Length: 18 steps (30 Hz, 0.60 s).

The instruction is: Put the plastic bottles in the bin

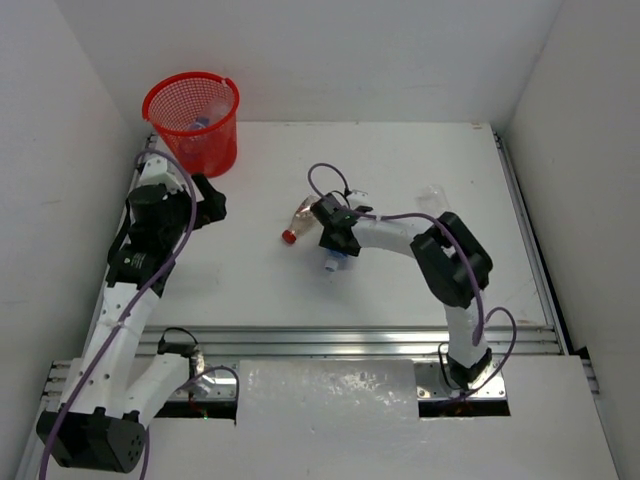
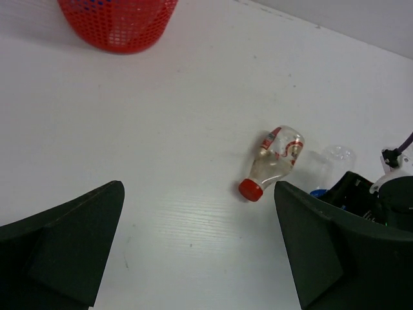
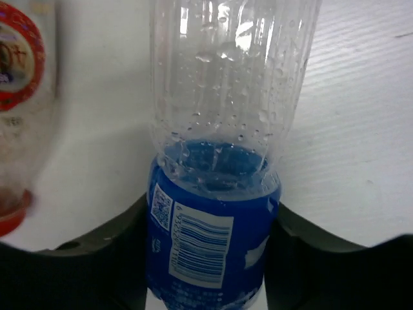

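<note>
- Blue-labelled clear bottle (image 3: 216,213), near centre: white panel carrying a barcode (image 3: 197,248) and a small QR code (image 3: 161,206); no words legible.
- Red-capped bottle (image 3: 18,84), left: red-and-white label, print too blurred to read.

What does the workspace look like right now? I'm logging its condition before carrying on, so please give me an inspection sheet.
Surface: white table, no spills seen.
Job's things: red basket upright at the far left corner, what looks like a bottle inside; red-capped bottle lying mid-table; blue-labelled bottle beside it.
Clutter: faint clear thing at the far right, too faint to identify.
Grippers: left gripper open and empty; right gripper with fingers against both sides of the blue-labelled bottle.
Cables: purple cables looped along both arms, no snag seen.
Surroundings: white walls on three sides; metal rails at the near edge.
</note>
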Each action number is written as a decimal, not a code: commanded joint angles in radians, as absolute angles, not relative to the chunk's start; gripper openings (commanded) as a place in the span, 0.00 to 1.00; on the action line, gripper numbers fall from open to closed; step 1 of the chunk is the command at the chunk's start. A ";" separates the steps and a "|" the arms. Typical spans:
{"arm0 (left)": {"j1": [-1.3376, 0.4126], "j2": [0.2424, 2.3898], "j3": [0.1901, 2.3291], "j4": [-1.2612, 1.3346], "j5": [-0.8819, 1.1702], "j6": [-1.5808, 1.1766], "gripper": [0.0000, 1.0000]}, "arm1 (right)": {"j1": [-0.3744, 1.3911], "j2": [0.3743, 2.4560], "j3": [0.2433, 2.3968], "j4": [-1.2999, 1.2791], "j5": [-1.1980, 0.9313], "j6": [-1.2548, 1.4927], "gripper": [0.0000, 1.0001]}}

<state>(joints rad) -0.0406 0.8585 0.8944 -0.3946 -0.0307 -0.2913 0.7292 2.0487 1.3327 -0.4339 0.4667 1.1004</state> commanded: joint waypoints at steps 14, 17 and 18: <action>-0.518 1.040 0.801 0.162 0.566 -0.581 1.00 | 0.804 1.001 0.456 0.406 -0.231 0.341 0.14; -0.595 1.066 0.795 0.294 0.589 -0.607 1.00 | 0.801 0.885 0.459 0.371 -0.333 0.333 0.14; -0.624 1.083 0.798 0.314 0.603 -0.620 1.00 | 0.801 0.853 0.465 0.364 -0.356 0.333 0.14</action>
<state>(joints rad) -0.5804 1.0794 0.7723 0.0868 0.5419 -0.5682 0.8066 0.9127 0.4545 0.2604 -0.1589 0.4187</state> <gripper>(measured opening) 0.995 0.537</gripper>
